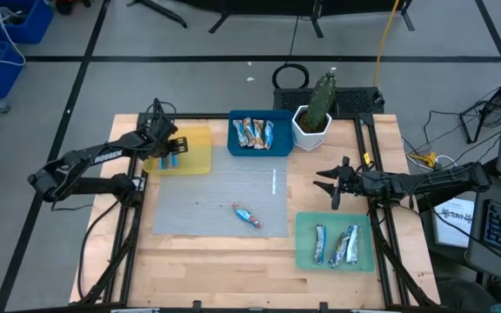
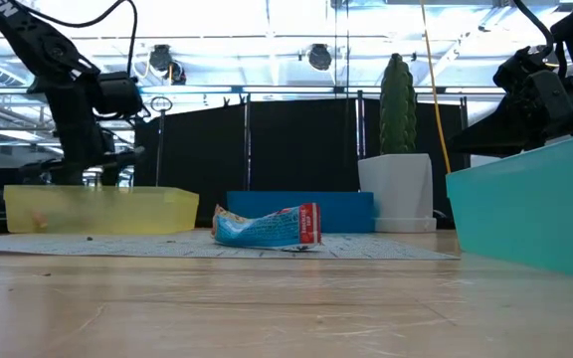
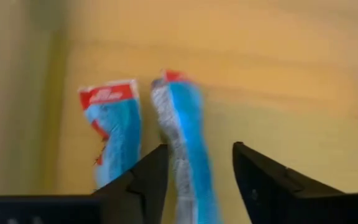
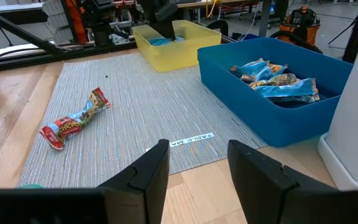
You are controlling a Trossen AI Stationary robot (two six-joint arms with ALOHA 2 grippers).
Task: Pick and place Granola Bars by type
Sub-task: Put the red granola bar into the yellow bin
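My left gripper (image 1: 170, 149) hangs open over the yellow tray (image 1: 197, 141). In the left wrist view its fingers (image 3: 197, 149) stand on either side of a blue granola bar (image 3: 185, 137) that lies on the tray floor, with a gap showing at one finger. A second blue bar (image 3: 112, 127) lies beside it. One multicoloured bar (image 1: 247, 216) (image 4: 74, 119) lies flat on the grey mat. My right gripper (image 1: 331, 185) (image 4: 197, 146) is open above the bare table right of the mat and holds nothing. Several bars lie in the blue tray (image 1: 259, 116), and more in the green tray (image 1: 303, 243).
A cactus in a white pot (image 1: 316, 117) stands just right of the blue tray (image 4: 260, 121), close to my right arm. The grey mat (image 1: 207, 187) has free room around the lone bar. In the low view the green tray wall (image 2: 535, 209) stands at the near right.
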